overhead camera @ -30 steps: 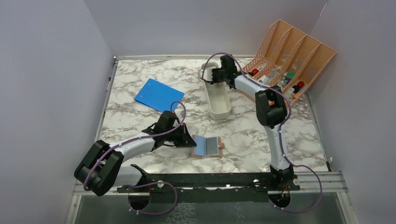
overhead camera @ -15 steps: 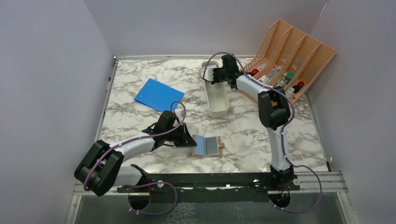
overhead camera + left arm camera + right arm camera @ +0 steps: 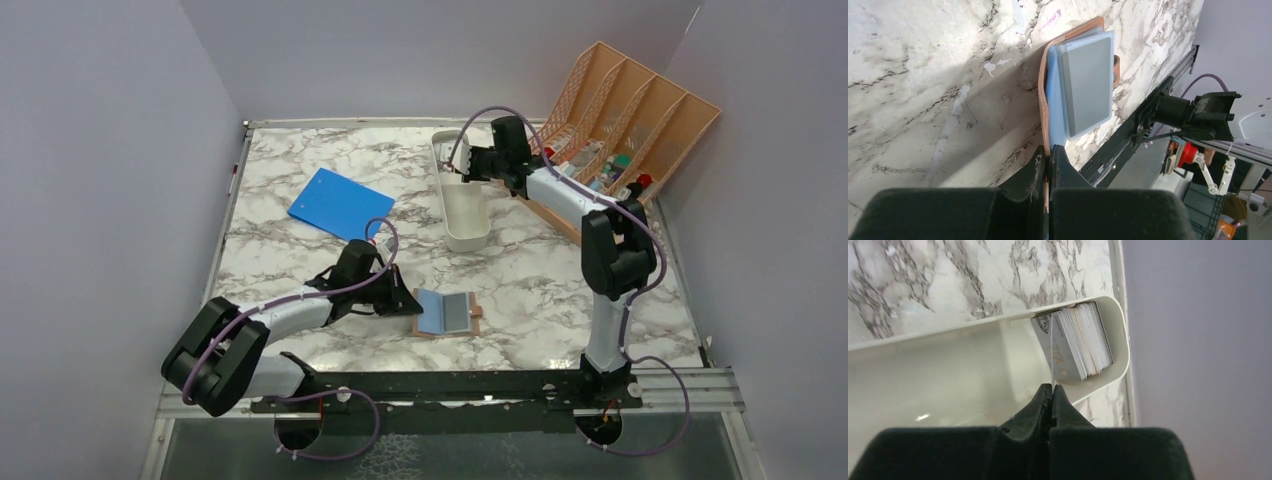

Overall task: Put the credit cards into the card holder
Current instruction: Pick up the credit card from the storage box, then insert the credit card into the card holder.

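Cards point(image 3: 1083, 342) stand on edge as a tight stack at the rounded far end of the white tray point(image 3: 973, 340). Apart from the front card's grey face, only their edges show, so their colours are hard to make out, and from above the right gripper point(image 3: 463, 168) hides them only partly. That gripper's jaws are pinched narrow on one card point(image 3: 1052, 352) at the near side of the stack, seen edge-on as a thin line.

The card holder point(image 3: 445, 314) lies open on the marble table point(image 3: 300, 250) near the front edge, pale blue inside facing up, with a grey card point(image 3: 1087, 82) behind its clear pocket. The left gripper point(image 3: 1048, 150) is clamped tight on the holder's brown edge, and its dark fingers cover that part. The holder's small tab peeks out from behind the far side, in plain view from above.

Compared with a second earlier, the right arm's wrist and elbow have swung to the right, towards the peach organiser point(image 3: 640, 120). The left arm and the holder have not moved.
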Controlling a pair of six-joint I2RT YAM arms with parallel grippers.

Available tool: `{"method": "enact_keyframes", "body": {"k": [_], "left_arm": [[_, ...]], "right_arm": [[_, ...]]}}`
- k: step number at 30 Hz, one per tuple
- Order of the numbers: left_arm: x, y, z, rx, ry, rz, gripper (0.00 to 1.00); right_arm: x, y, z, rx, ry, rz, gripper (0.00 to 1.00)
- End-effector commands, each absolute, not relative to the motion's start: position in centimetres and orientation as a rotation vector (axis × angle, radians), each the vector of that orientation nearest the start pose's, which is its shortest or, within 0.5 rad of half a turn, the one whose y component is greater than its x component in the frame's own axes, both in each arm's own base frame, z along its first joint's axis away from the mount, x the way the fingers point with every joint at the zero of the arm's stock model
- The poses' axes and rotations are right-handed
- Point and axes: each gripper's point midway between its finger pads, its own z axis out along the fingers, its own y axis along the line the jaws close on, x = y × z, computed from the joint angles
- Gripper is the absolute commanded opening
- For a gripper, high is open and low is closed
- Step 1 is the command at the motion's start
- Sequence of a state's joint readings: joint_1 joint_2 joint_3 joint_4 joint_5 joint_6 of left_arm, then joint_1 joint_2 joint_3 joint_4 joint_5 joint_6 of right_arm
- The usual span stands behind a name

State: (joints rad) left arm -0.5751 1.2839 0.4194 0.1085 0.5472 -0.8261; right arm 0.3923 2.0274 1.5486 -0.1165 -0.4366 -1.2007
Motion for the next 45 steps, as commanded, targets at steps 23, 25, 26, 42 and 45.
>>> {"method": "enact_keyframes", "body": {"k": [23,25,26,42,45], "left_arm": [[16.4,-29.2,6.3,-0.129,2.473,-1.393,0.04],[16.3,-29.7,6.1,-0.128,2.480,-1.382,0.06],[16.2,-29.9,5.9,-0.130,2.485,-1.372,0.07],[14.8,-29.2,3.8,-0.157,2.544,-1.310,0.21],[14.5,-29.4,3.5,-0.144,2.557,-1.305,0.21]], "right_arm": [[24.0,25.2,17.3,-0.263,2.225,1.271,0.01],[22.3,24.8,16.8,-0.226,2.219,1.307,0.01],[21.7,24.7,16.4,-0.207,2.222,1.316,0.01],[15.7,24.8,7.3,-0.037,2.416,1.374,0.01],[15.4,24.4,6.0,-0.001,2.431,1.353,0.01]]}}
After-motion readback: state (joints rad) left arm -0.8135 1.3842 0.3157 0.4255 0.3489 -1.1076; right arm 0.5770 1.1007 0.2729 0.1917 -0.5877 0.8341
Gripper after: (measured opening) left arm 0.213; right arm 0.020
